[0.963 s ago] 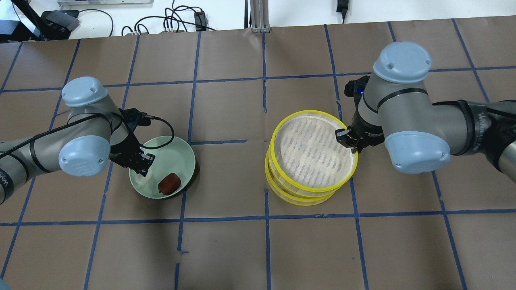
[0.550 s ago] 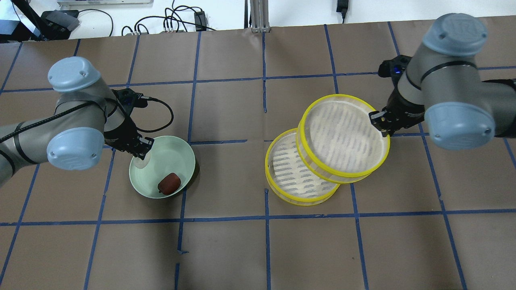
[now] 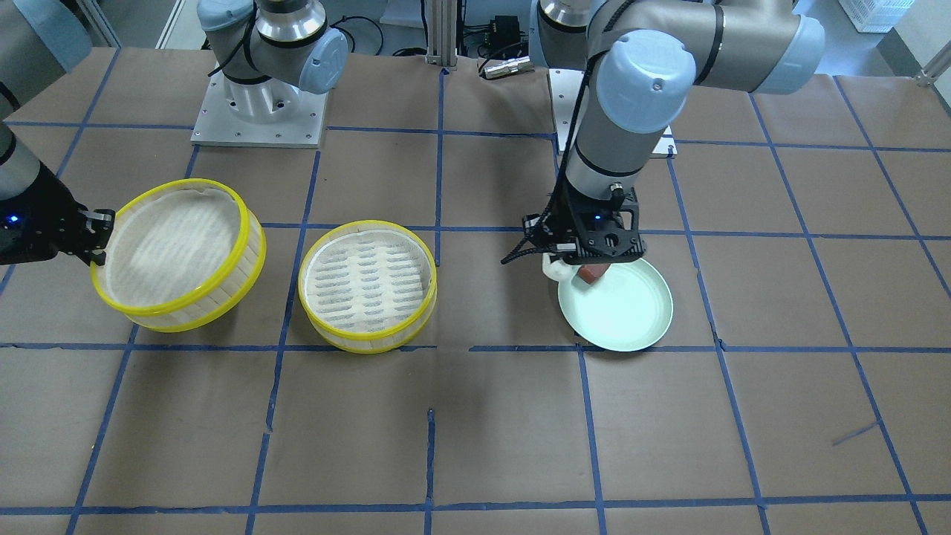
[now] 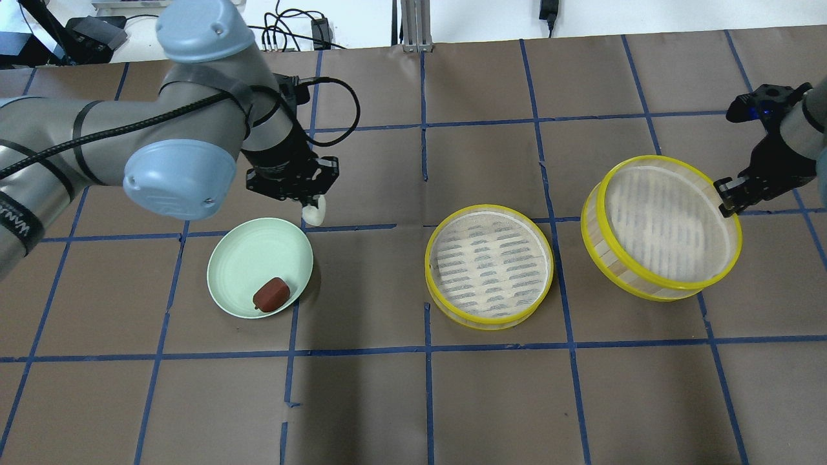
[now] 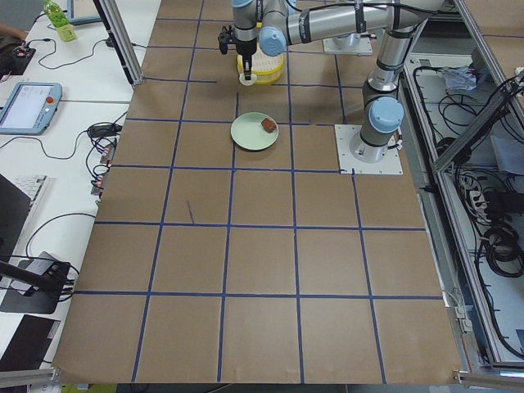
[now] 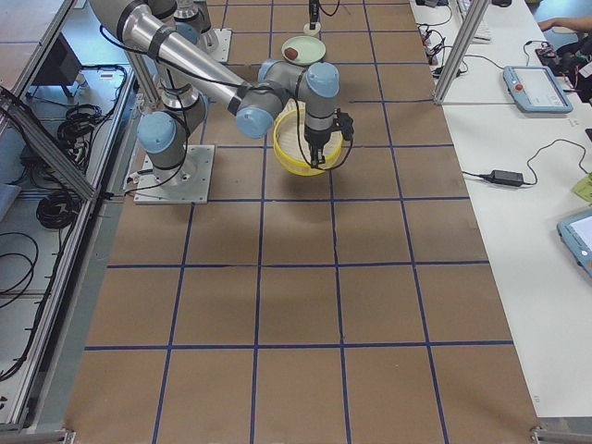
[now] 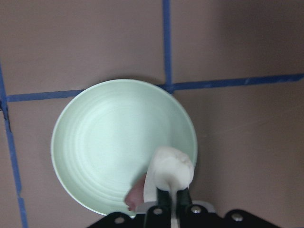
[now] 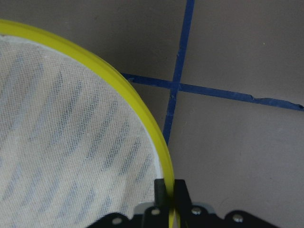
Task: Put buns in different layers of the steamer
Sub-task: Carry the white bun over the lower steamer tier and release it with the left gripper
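Left end effector pinches white bun over plate edge; right end effector clamps tilted tier by its rim, beside other tier.

brown table, blue tape grid; white side desk, tangled cables.

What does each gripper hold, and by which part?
Left gripper: the white bun, by one end. Right gripper: the tilted steamer tier, by its rim.
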Controlling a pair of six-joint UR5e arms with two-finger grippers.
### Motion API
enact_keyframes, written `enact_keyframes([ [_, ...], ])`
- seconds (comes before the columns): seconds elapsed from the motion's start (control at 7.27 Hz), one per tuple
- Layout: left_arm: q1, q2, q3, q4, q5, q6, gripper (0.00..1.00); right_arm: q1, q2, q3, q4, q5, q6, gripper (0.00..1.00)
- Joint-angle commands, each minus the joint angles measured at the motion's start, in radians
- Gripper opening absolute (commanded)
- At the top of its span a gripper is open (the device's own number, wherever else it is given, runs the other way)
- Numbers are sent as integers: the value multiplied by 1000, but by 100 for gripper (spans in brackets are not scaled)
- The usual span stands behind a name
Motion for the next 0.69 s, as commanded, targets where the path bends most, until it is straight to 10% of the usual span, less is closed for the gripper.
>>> enact_keyframes([
  [0.0, -122, -72, 25, 57, -59, -285, 4, -28, 18, -1, -23, 0, -66, 5],
  [0.55, -319, -193, 24, 307, -59, -557, 4, -30, 18, 2, -17, 0, -66, 4],
])
